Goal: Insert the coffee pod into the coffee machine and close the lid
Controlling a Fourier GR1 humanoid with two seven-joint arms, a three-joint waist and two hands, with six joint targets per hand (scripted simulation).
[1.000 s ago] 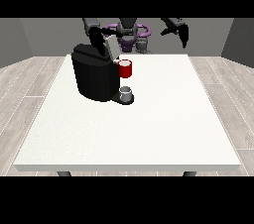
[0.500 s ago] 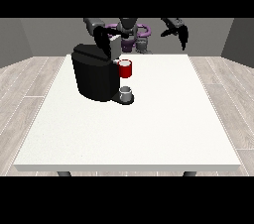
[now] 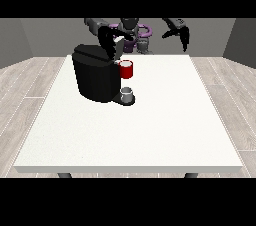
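Across the table, in the front view, the hand at the view's left [image 3: 106, 40] is seen over the top of the coffee machine [image 3: 96, 74], beside its raised lid [image 3: 119, 48]; its finger state cannot be told. No coffee pod can be made out separately. Just below and toward the camera from that hand, a red cup [image 3: 126, 69] is seen at the machine's front. The hand at the view's right [image 3: 181, 32] is held well apart, fingers relaxed and hanging, grasping nothing. The first hand is judged nearer for closing the lid.

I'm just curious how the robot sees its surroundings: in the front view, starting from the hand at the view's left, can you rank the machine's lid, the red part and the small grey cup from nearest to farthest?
From the hand at the view's left:
1. Lid, right beside the hand, atop the coffee machine.
2. Red part, lower, on the machine's front.
3. Grey cup, lowest, on the machine's base.
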